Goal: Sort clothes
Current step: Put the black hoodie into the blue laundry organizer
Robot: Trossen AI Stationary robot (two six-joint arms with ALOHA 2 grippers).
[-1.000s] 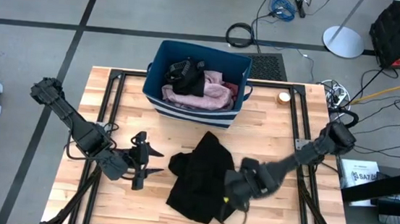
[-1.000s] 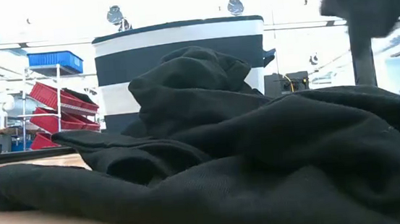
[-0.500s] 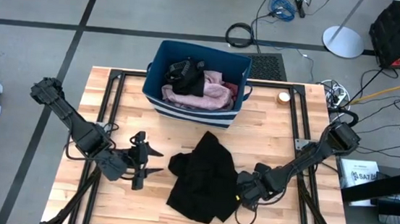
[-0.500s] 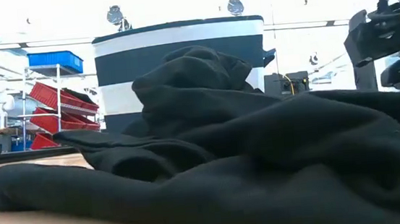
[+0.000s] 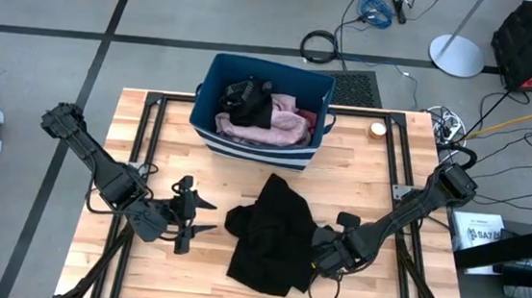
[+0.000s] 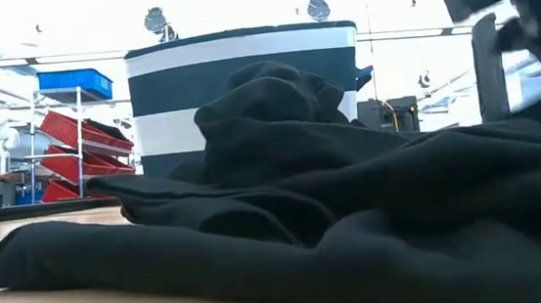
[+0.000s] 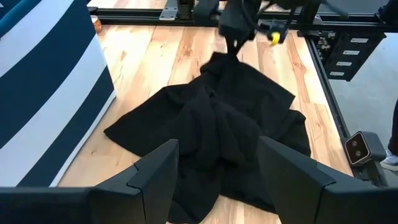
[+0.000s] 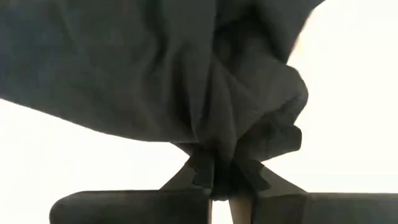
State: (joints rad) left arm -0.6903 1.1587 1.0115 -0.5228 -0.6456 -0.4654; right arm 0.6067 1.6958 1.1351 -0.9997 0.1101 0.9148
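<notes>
Table (image 5: 380, 173) of pale wood, on which we see the striped bin (image 5: 262, 110) of pink and dark clothes behind the crumpled black garment (image 5: 270, 236), whose edge the right gripper (image 5: 318, 260) pinches between closed fingers, while the left gripper (image 5: 204, 215) waits nearby, fingers spread and empty.

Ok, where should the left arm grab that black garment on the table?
On the black fabric garment, take the raised bunched fold at its left edge, coming in from the left. The right gripper already pinches the right edge; the left gripper hangs open, facing it.
</notes>
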